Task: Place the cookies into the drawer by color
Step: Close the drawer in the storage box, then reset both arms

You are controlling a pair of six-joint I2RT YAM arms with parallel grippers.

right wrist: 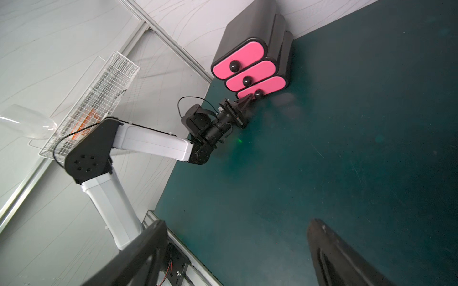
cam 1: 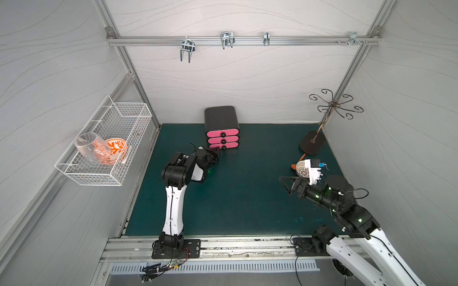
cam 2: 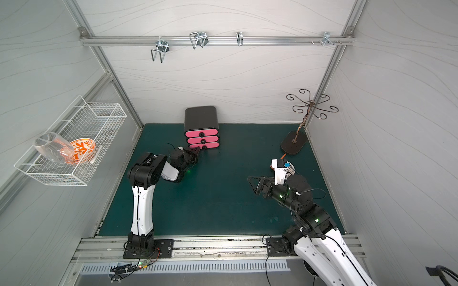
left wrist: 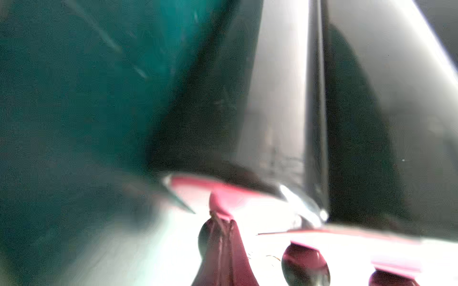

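Drawer [left wrist: 233, 198] blurs in left wrist view; left gripper [right wrist: 249, 99] together, right gripper [cam 1: 285, 185] apart.

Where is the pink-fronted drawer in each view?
In a top view: the drawer, centre, at the back wall.
In a top view: left of centre.
Left wrist: blurred pink fronts, close up.
Right wrist: beyond the left arm.
Shared landmark: left pincer at the lowest knob.

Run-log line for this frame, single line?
left gripper: shut, tip beside bottom knob of drawer | right gripper: open, empty, over mat | cookies: none in view
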